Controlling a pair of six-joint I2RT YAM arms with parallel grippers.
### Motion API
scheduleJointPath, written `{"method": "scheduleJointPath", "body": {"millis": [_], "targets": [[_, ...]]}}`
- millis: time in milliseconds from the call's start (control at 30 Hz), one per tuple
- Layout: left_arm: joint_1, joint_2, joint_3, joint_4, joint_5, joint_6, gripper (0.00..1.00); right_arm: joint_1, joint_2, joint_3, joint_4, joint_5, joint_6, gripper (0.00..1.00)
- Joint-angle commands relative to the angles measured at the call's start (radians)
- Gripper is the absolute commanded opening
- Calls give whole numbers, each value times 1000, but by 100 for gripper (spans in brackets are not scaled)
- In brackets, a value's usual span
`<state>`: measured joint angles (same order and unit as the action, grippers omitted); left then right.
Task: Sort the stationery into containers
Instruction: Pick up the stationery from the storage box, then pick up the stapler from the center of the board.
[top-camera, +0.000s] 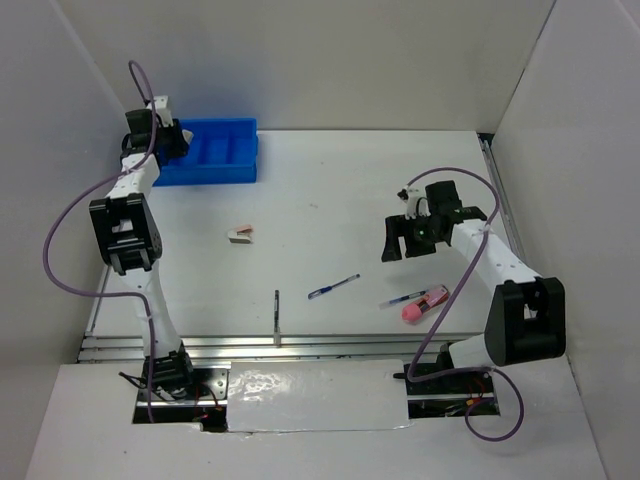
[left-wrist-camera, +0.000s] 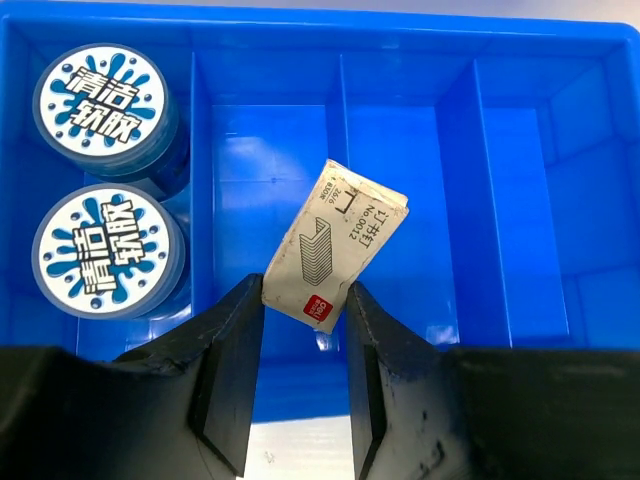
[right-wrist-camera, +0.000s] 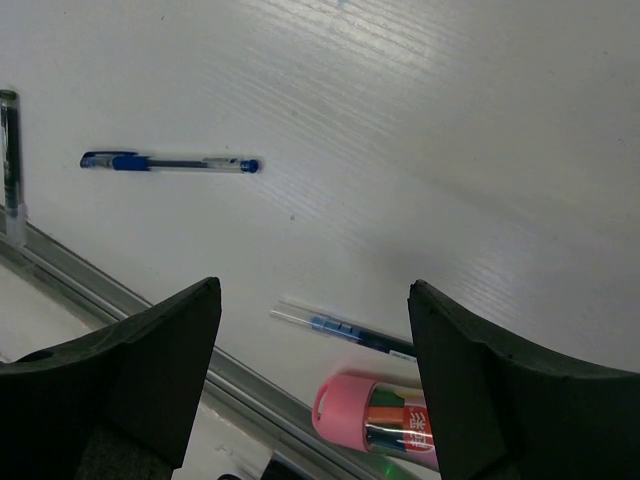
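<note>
The blue tray (top-camera: 222, 152) stands at the far left of the table. My left gripper (top-camera: 166, 137) hangs over it, shut on a small white staple box (left-wrist-camera: 335, 245) held tilted above the second compartment. Two blue tubs of cleaning gel (left-wrist-camera: 100, 100) (left-wrist-camera: 108, 250) lie in the tray's (left-wrist-camera: 400, 30) left compartment. My right gripper (top-camera: 404, 240) hovers open above the table with nothing between its fingers. Below it lie a blue pen (right-wrist-camera: 165, 162), a second pen (right-wrist-camera: 340, 328) and a pink tube (right-wrist-camera: 375, 420). A small eraser (top-camera: 241, 235) and a dark stick (top-camera: 277, 310) rest on the table.
A metal rail (top-camera: 300, 345) runs along the table's near edge, close to the pink tube (top-camera: 425, 303), the second pen (top-camera: 403, 298) and the stick (right-wrist-camera: 10, 150). White walls enclose the table on three sides. The first pen (top-camera: 333, 287) lies mid-table.
</note>
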<state>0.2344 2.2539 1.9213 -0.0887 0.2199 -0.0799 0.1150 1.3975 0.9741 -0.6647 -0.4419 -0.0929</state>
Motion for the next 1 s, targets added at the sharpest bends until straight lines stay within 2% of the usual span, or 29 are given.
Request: {"method": "scheduleJointPath", "body": {"millis": [0, 233, 300, 333, 367, 433, 500, 533, 567, 600, 667, 800, 967], "targets": [[-6, 29, 54, 56, -10, 11, 34, -3, 15, 31, 19, -15, 10, 82], [-1, 13, 58, 69, -37, -4, 69, -3, 28, 41, 10, -15, 12, 82], [6, -13, 44, 79, -4, -12, 77, -3, 25, 46, 10, -15, 12, 82], [11, -42, 29, 111, 30, -24, 89, 0, 23, 46, 10, -15, 13, 82], [16, -56, 22, 118, 53, -26, 91, 0, 20, 49, 10, -18, 13, 82], [26, -103, 2, 110, 122, -18, 87, 3, 12, 49, 7, -15, 13, 82], [31, -140, -25, 98, 290, 6, 81, 2, 2, 46, 5, -9, 13, 82], [31, -181, -68, 60, 346, 55, 76, 2, -12, 43, 5, -9, 13, 82], [28, -206, -97, 40, 437, 68, 74, 0, -17, 40, 7, -8, 12, 82], [23, -230, -126, 17, 478, 157, 73, 2, -26, 34, 5, -6, 10, 82], [3, -299, -227, -69, 563, 236, 70, 5, -35, 25, 4, -4, 9, 82], [-44, -364, -356, -274, 604, 490, 66, 12, -49, 14, 5, -6, 5, 82], [-128, -355, -461, -440, 575, 634, 65, 21, -52, 21, -1, -1, 5, 81]]}}
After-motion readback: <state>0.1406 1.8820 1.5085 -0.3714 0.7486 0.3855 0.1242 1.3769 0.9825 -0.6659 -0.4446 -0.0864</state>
